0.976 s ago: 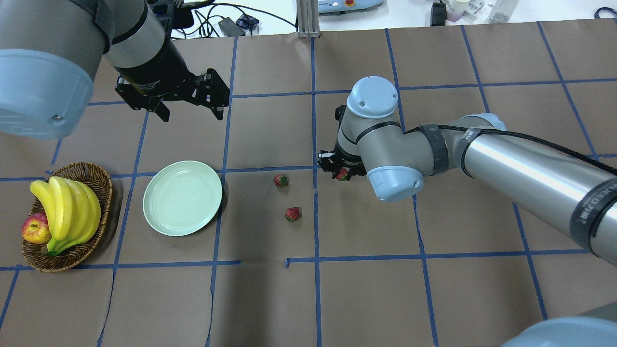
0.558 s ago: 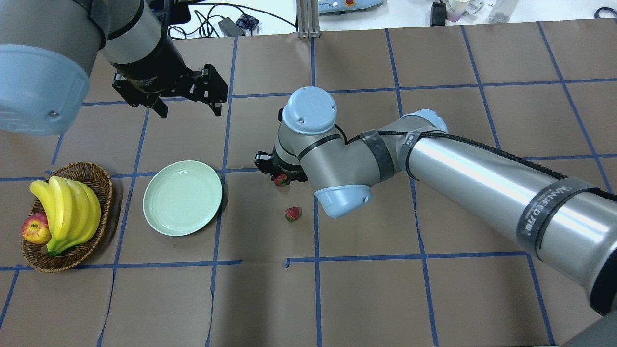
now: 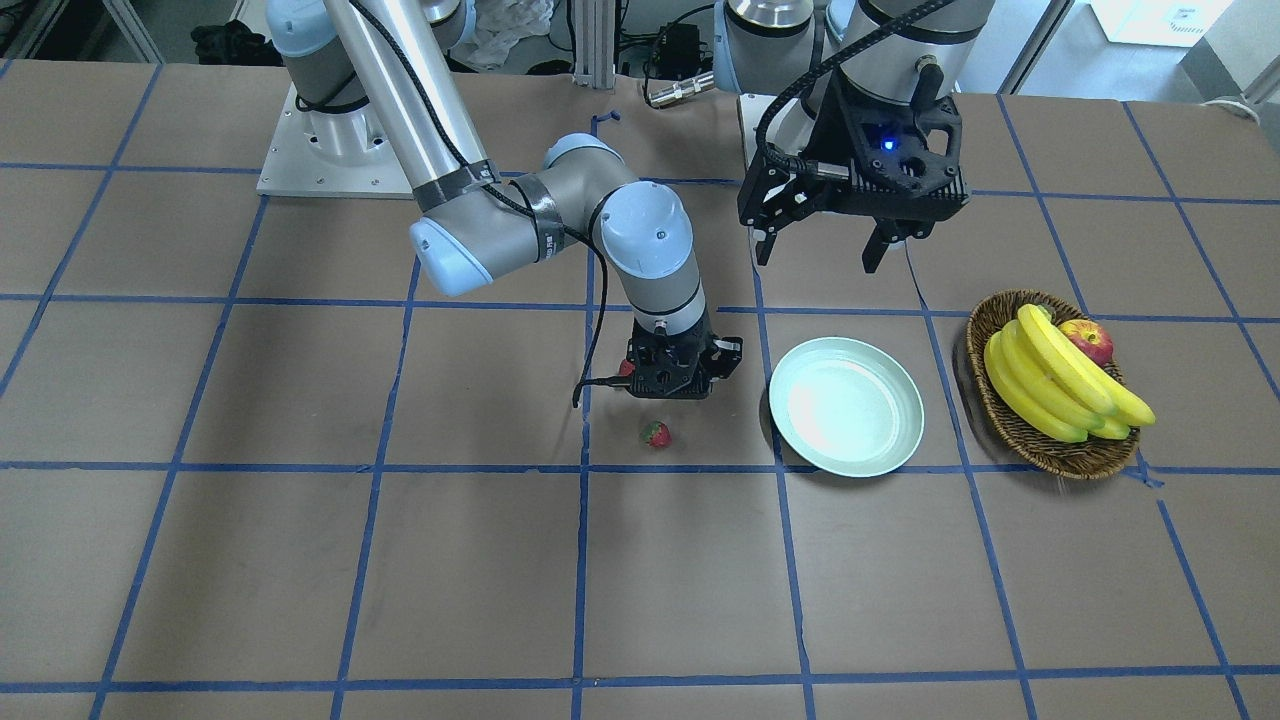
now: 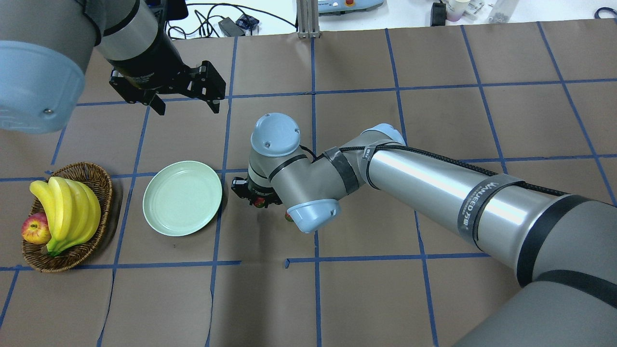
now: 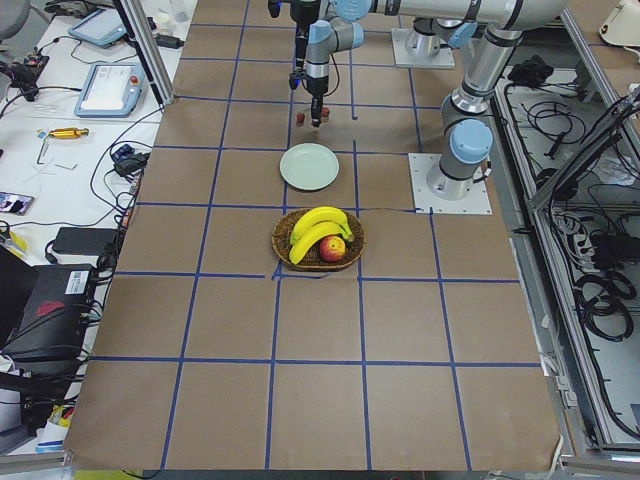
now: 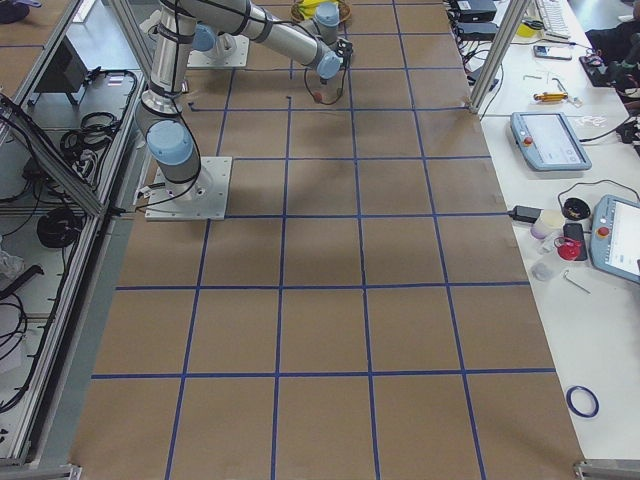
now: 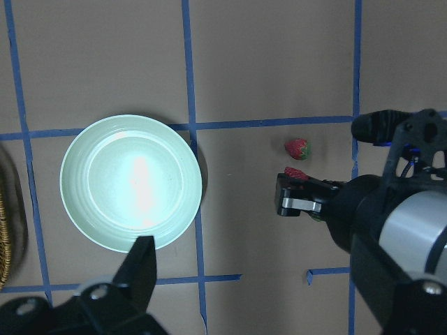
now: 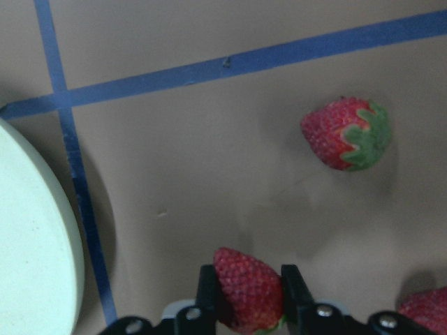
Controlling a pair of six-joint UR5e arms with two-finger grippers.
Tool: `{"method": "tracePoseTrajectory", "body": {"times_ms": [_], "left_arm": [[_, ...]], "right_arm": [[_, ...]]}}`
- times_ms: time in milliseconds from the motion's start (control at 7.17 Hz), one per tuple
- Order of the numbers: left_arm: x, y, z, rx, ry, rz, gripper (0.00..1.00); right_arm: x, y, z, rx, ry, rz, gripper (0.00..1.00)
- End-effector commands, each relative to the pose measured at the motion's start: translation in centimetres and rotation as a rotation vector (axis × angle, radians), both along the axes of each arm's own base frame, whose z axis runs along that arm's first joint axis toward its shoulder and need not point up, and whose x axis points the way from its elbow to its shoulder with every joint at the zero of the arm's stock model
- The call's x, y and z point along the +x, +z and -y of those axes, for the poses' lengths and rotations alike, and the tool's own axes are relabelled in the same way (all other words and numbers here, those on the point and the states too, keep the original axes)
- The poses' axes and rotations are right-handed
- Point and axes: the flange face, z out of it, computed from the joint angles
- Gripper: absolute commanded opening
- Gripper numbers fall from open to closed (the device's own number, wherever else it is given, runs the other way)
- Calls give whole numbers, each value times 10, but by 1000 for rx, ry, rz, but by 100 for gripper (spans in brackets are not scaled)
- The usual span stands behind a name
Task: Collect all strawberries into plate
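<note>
With right gripper (image 8: 247,280) clamped on strawberry (image 8: 246,296), apparently airborne, carry frame-left past plate (image 8: 33,265) rim, release low; leave left gripper (image 4: 188,109) splayed wide, upper left.

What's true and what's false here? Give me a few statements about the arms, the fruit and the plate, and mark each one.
The right gripper is clamped on a strawberry. True.
The plate already holds fruit. False: it is empty.
The left gripper is open, holding nothing. True.
The basket holds only bananas. False: an apple lies beside them.
No strawberry lies on the table. False: a loose strawberry lies near the right gripper.
</note>
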Motion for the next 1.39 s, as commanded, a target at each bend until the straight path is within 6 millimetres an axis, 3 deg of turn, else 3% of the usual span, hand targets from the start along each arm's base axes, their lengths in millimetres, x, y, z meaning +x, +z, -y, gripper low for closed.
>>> {"method": "tracePoseTrajectory", "body": {"times_ms": [0,139,279,418,558,837,976,1116,1255], "left_arm": [[1,2,0,-4,2,0,100],[2,2,0,-4,3,0,100],[2,2,-1,-4,3,0,100],[5,3,0,-4,9,0,100],[13,5,2,-9,9,2,100],[15,2,-2,2,11,3,100],[15,-1,-3,8,9,3,100],[13,-5,-3,19,6,2,100],[13,-13,-5,34,6,5,100]], "right_arm": [[-1,-6,-3,12,1,-8,100],[-1,-4,-3,9,4,-6,100],[-2,11,0,-16,3,2,100],[-22,40,3,-8,-3,-12,100],[-68,67,14,23,-40,-124,100],[-173,142,40,16,-121,-200,100],[-216,192,39,18,-141,-202,100],[-241,244,37,-14,-150,-193,100],[-257,279,44,0,-170,-201,100]]}}
